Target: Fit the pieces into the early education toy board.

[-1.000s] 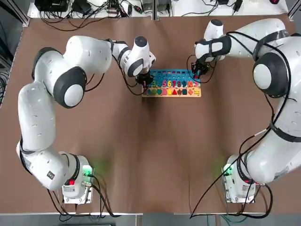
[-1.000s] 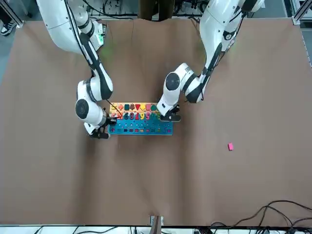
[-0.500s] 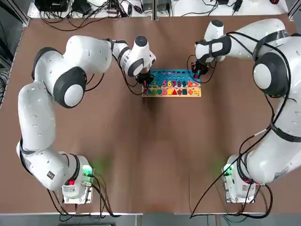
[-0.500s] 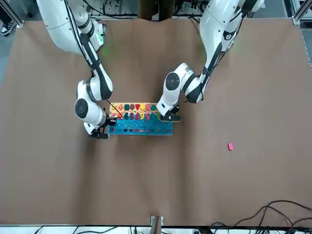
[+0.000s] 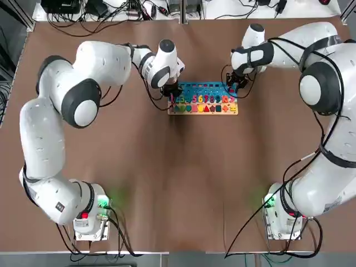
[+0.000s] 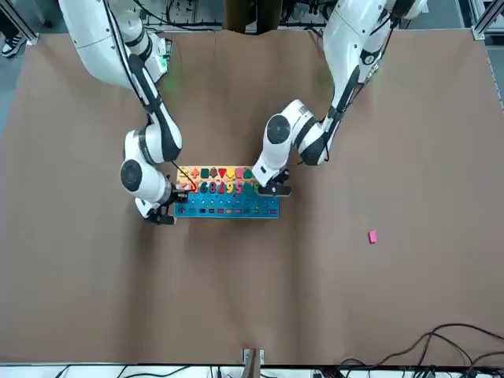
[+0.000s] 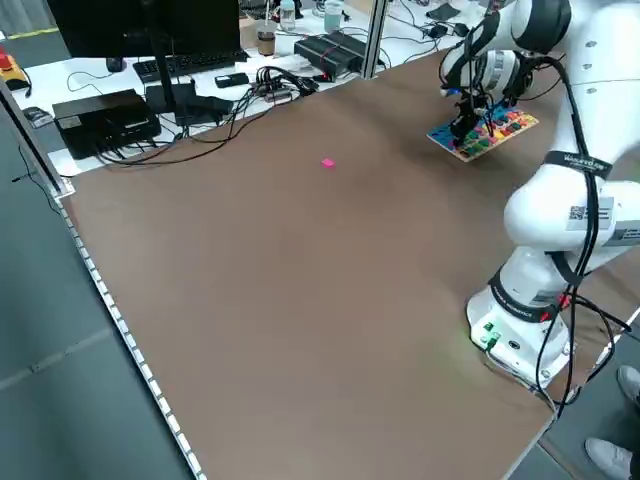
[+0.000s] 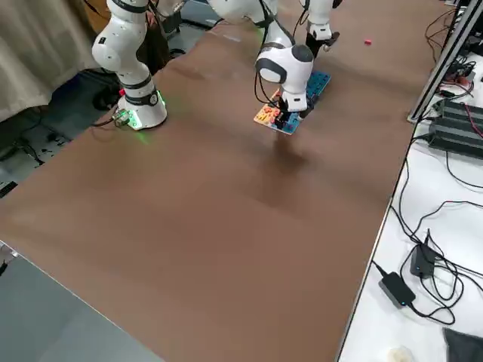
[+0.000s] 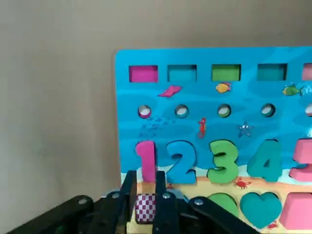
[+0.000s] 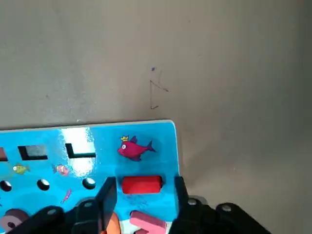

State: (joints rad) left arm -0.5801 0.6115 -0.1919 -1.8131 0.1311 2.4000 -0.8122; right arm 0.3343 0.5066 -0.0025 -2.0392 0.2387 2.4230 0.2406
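Left gripper [image 9: 145, 195]: jaws pinch a pink checked piece [image 9: 145, 207] at the board's [image 5: 203, 98] left end.
Right gripper [image 10: 142, 195]: jaws spread around the red piece [image 10: 141, 185] lying on the board's other end.

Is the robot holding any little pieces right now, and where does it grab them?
The left gripper pinches a small pink checked piece by its sides. The right gripper stands open around a red block lying in the blue puzzle board.

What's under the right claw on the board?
An orange-red piece lies between the right claw's open fingers, at the blue corner of the toy board. Whether it is fully seated cannot be seen.
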